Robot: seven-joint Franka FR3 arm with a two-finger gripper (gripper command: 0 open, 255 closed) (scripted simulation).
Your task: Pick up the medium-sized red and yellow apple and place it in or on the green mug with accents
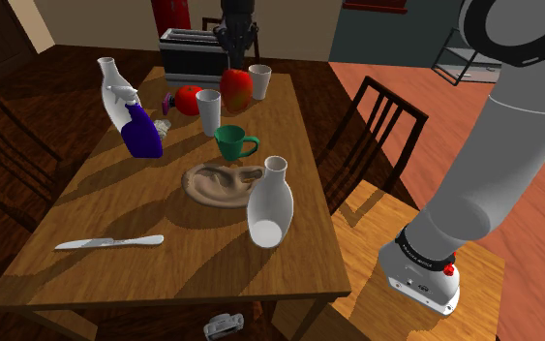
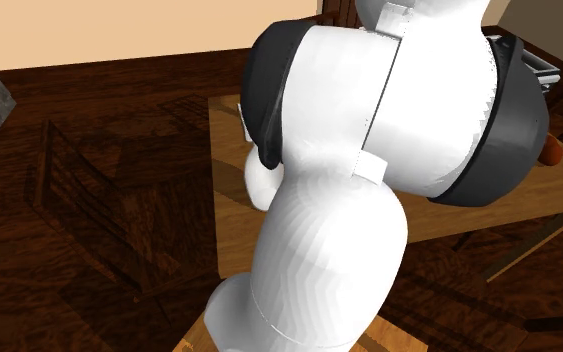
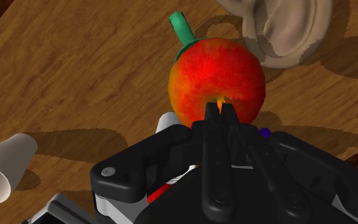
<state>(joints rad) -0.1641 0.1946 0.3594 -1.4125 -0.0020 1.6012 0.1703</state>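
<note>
My end effector (image 3: 219, 109) has its two fingers squeezed together and holds nothing. The red and yellow apple (image 3: 215, 76) sits right under the tips, on the surface (image 1: 115, 194) near the green mug (image 1: 231, 141). I should open wide first, then go down around the apple's middle

In the wrist view the apple (image 3: 215, 70) hides the green mug (image 3: 182, 28) (bar its handle).

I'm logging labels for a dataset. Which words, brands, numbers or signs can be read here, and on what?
No text can be read.
The dark band on the arm's lower end: pale marks, too small to read.
The apple and the spray bottle: no lettering.
</note>
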